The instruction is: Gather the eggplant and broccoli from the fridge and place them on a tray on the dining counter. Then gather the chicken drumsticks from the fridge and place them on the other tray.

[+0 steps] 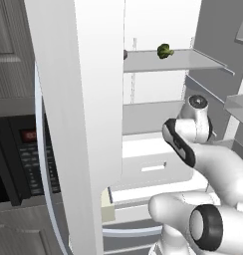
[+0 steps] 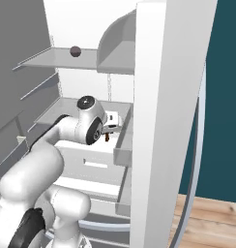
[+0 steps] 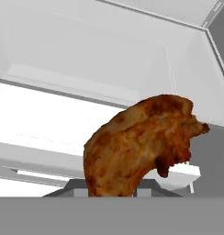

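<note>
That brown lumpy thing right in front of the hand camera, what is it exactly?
It is a chicken drumstick, roasted-looking, with mottled golden-brown, crusty skin. Its thick meaty end points up and right with a ragged edge; the narrower end runs down between the shut gripper, which holds it inside the white fridge, clear of the shelves.

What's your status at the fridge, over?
Tool inside fridge, shut on drumstick. Broccoli on upper shelf, eggplant there too. Open fridge door close beside arm.
</note>
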### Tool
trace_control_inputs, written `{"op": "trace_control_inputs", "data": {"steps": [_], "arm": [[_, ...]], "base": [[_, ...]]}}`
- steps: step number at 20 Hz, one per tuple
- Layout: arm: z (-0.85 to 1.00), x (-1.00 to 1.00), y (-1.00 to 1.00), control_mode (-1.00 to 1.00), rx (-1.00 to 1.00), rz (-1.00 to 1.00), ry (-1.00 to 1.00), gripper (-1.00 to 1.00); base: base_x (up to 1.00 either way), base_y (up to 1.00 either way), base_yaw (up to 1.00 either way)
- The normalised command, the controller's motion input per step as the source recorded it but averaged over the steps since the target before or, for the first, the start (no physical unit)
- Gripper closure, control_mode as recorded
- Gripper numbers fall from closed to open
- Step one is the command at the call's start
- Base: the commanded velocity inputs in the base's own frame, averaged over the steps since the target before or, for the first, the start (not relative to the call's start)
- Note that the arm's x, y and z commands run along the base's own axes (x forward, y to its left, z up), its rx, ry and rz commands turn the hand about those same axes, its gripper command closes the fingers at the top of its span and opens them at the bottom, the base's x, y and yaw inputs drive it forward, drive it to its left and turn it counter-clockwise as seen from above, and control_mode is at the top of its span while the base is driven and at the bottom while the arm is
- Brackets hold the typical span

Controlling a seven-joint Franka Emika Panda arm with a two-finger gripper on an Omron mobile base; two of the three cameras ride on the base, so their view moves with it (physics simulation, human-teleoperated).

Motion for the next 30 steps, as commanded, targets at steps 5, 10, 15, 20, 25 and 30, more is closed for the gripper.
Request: {"op": "trace_control_inputs", "data": {"steps": [5, 10, 15, 20, 25, 30], "arm": [[0.8, -0.81, 0.1, -1.0, 0.08, 0.0, 0.0, 1.0], [0.78, -0.75, 0.17, -1.0, 0.11, 0.0, 0.04, 1.0], [0.69, -0.68, 0.21, -1.0, 0.1, 0.0, 0.09, 1.0], [0.56, -0.66, 0.17, -1.0, 0.07, 0.0, 0.14, 1.0], [0.51, -0.65, 0.13, -1.0, 0.03, 0.0, 0.16, 1.0], [0.36, -0.72, 0.11, -1.0, 0.0, 0.0, 0.12, 1.0]], "base": [[0.0, 0.0, 0.0], [0.0, 0.0, 0.0], [0.0, 0.0, 0.0], [0.0, 0.0, 0.0], [0.0, 0.0, 0.0], [0.0, 0.0, 0.0]]}}
